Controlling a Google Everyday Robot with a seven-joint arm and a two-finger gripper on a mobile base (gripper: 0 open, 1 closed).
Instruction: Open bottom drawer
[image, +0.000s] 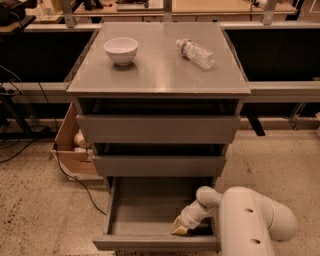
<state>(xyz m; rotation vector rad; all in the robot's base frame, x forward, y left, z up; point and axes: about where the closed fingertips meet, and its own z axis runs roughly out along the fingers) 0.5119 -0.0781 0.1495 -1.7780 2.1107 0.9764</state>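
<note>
Pincer (181, 227): low inside bottom drawer (150, 243), near-right corner, behind its front panel; whether apart or together could not be told. Bottom drawer: lowest of three, standing well out. Risk: more pull could overrun its rails; careless withdrawal could snag the panel.
</note>
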